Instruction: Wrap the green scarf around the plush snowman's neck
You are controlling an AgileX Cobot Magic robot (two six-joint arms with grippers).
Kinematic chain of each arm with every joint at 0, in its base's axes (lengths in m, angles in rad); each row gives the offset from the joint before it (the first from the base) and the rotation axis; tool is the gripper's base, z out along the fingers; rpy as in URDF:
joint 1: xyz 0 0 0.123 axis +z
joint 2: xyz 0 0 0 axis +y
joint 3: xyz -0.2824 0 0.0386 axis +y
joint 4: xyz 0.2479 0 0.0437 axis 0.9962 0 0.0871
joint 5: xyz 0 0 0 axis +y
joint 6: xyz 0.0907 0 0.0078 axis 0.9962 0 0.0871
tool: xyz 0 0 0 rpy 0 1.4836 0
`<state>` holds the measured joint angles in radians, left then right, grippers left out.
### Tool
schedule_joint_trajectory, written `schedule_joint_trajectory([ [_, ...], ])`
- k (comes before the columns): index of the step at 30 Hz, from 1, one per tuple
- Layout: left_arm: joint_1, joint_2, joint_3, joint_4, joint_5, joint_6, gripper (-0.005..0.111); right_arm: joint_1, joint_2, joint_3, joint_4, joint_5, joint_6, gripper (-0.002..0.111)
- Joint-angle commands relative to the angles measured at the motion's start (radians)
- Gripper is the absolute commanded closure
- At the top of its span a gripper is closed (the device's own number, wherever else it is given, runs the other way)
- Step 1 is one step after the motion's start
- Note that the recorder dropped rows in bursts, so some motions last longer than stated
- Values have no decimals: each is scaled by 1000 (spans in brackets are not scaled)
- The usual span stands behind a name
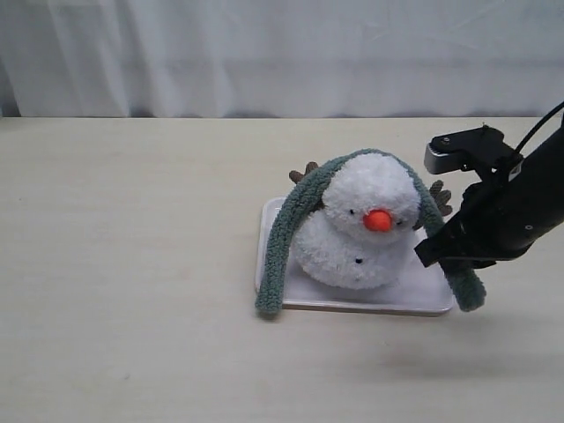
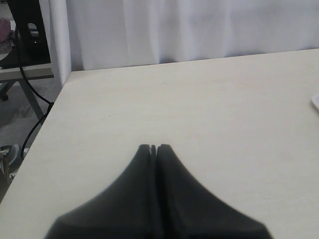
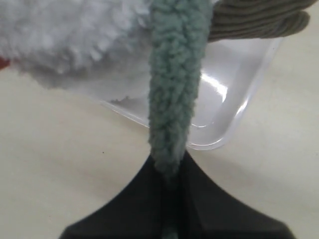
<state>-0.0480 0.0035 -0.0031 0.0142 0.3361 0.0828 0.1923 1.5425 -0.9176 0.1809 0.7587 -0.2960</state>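
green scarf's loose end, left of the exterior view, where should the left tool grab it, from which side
Pinch the fuzzy dull-green fleece scarf across its narrow width just above the rounded low tip, coming from the exterior view's left: that strand hangs apart from the fluffy white plush snowman, which blocks the other side.

1. Tabletop (image 1: 123, 291): pale cream wood-grain surface, matte. It fills the lower three quarters of the exterior frame, edge to edge.
2. Curtain (image 1: 264, 53): white, with soft vertical folds. It spans the whole upper band of the exterior frame, just behind the table's far edge.
3. Light: even and diffuse, with faint, soft-edged shadows on the tabletop.
4. Left wrist view: beyond the table's corner is grey floor (image 2: 12, 117). A dark unit (image 2: 27, 30) sits on a pale stand with a slanted metal leg (image 2: 31, 99). A black cable (image 2: 37, 124) trails down toward the floor.
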Motion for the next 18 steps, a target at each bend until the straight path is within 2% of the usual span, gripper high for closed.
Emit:
schedule_joint_trajectory([
  [1, 3, -4, 3, -1, -13, -5, 107, -4, 49, 5, 14, -2, -25, 104],
  [8, 3, -4, 3, -1, -13, -5, 107, -4, 91, 5, 25, -10, -47, 104],
  [12, 3, -4, 3, -1, -13, -5, 107, -4, 100, 5, 219, -48, -260, 100],
  [13, 3, -4, 3, -1, -13, -5, 107, -4, 100, 5, 303, -48, -326, 92],
  [18, 3, -4, 3, -1, -13, -5, 107, -4, 100, 5, 302, -13, -341, 56],
])
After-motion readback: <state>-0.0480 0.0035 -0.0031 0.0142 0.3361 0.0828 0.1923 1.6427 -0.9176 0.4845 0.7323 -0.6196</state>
